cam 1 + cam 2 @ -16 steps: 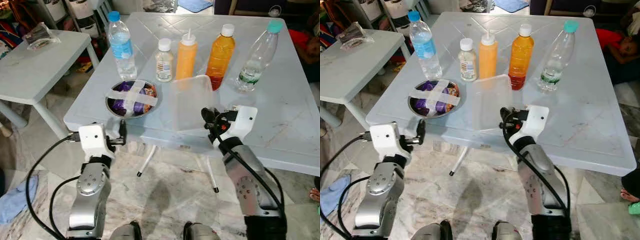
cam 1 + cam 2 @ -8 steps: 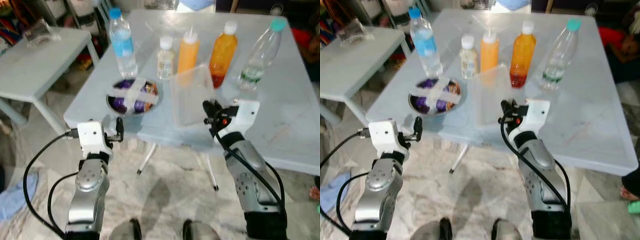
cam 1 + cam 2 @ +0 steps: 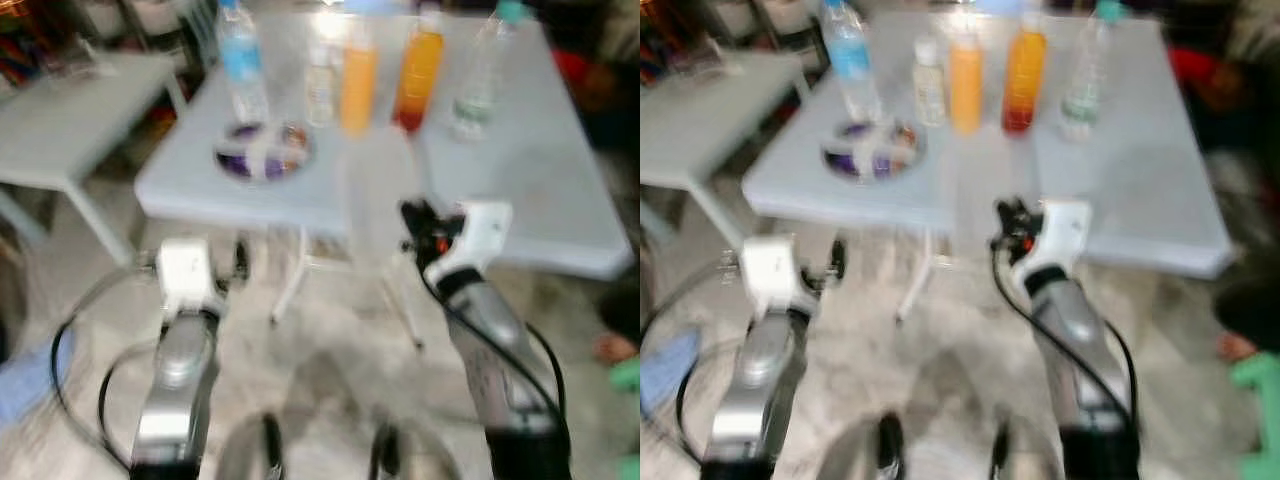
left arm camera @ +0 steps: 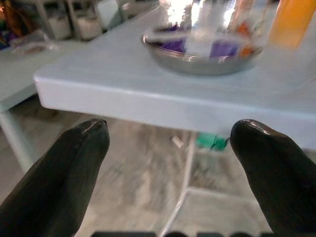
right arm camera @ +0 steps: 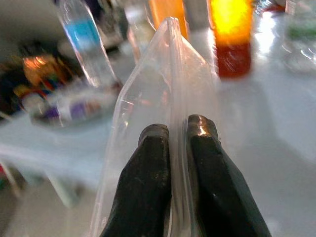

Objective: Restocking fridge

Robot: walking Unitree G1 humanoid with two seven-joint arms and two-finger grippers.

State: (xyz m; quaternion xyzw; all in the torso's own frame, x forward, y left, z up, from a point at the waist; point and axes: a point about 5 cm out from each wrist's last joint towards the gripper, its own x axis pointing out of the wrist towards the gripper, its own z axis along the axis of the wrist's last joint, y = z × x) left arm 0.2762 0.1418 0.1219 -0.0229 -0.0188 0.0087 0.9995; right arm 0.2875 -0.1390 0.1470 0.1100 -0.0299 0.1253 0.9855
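While my head views smear, my right gripper (image 3: pixel 412 218) pinches a clear container (image 3: pixel 378 200), lifted just off the table (image 3: pixel 520 180). Bottles (image 3: pixel 965 70) and the foil-taped bowl (image 3: pixel 872 150) sit beyond my jaws, farther off than a second ago; the camera has pulled back. Left wrist: left gripper (image 4: pixel 170 148) wide open, empty, just short of the table edge. Right wrist: fingers (image 5: pixel 150 158) shut on the thin wall. I reckon a jolt could slip it.
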